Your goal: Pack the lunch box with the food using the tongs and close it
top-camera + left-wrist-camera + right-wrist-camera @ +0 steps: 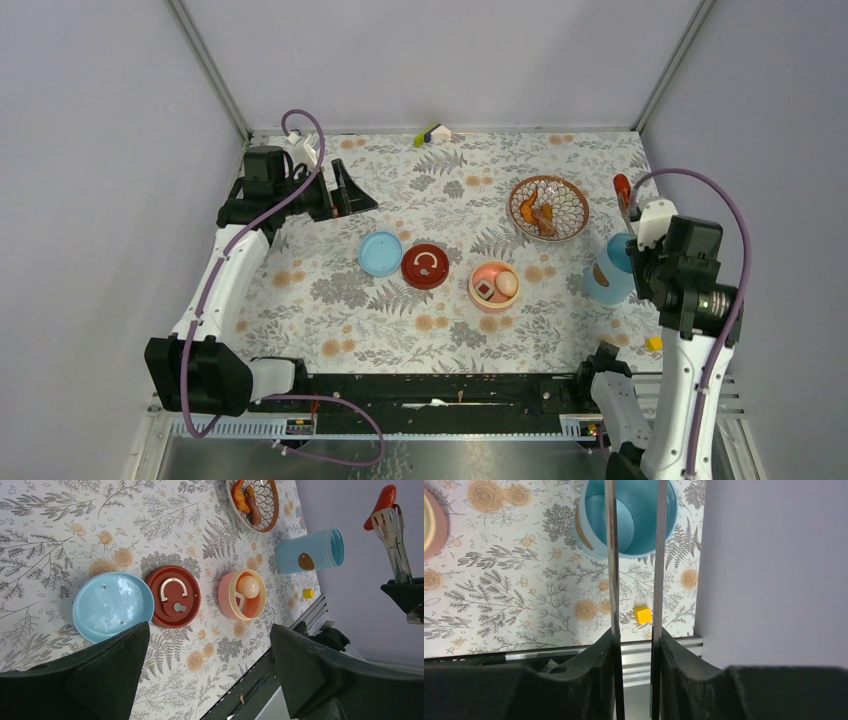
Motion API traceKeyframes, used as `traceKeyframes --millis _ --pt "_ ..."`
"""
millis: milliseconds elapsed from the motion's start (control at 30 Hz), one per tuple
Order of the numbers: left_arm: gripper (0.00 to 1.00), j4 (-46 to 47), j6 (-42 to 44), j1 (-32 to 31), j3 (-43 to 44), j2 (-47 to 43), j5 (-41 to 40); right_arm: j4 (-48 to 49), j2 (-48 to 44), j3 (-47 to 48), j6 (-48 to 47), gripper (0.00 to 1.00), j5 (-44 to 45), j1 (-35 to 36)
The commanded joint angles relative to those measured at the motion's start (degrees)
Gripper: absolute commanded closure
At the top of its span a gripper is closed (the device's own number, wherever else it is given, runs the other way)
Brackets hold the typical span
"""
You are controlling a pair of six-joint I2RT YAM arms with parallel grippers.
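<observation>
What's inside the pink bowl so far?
The pink bowl holds a white egg and one dark red-brown piece beside it. Anything beneath the egg is covered, so I cannot tell what, if anything, lies there.

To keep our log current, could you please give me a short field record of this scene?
left gripper: open, empty
right gripper: shut on tongs
pink bowl: holds white egg and a dark chunk
patterned dish: holds orange-brown food
blue cup: open, beside right arm
blue disc: lying flat beside red-brown lid
</observation>
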Motion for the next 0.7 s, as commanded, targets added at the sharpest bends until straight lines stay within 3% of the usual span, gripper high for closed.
traceKeyframes --millis 0,300,667 --pt "0.01 3.16 -0.98 0.34 1.61 -0.15 2.98 -0.04 -4.59 -2.58 1.74 0.75 -1.93 -3.55" --pt "0.01 4.3 -2.31 0.34 1.19 -0.24 4.58 -3.05 -9.92 -8.26 0.92 0.75 0.22 -6.1" --pt "0.01 4.48 -1.97 0.34 0.72 -0.87 4.31 -2.46 -9.43 -12.34 0.74 0.73 2.64 -6.31"
